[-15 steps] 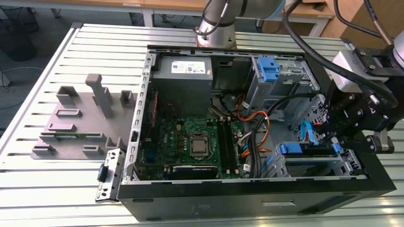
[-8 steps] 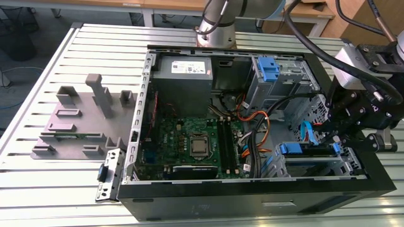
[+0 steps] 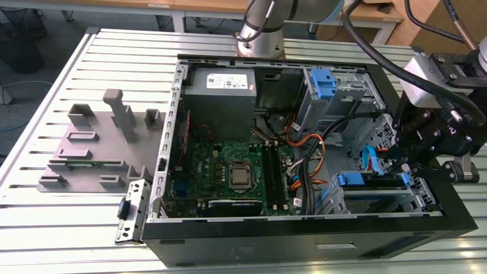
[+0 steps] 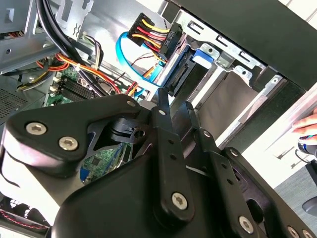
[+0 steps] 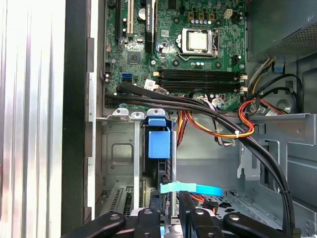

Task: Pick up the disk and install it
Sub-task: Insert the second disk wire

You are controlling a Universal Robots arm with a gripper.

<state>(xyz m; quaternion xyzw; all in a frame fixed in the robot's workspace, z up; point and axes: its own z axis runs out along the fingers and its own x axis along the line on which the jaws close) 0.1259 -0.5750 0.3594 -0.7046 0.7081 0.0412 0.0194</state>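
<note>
In the exterior view I see the gripper (image 3: 405, 165), grip state indeterminate, above the drive cage (image 3: 426, 197) holding the disk (image 3: 369, 184) at the case's right edge, power-supply label (image 3: 220, 81) unreadable; in the first wrist view cables (image 5: 247, 144) crowd the cage.

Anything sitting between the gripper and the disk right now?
Yes, it seems: in the first wrist view a blue flat cable crosses just ahead of the gripper, over the edge of the disk standing in its drive cage. Whether the cable touches either is unclear.
</note>
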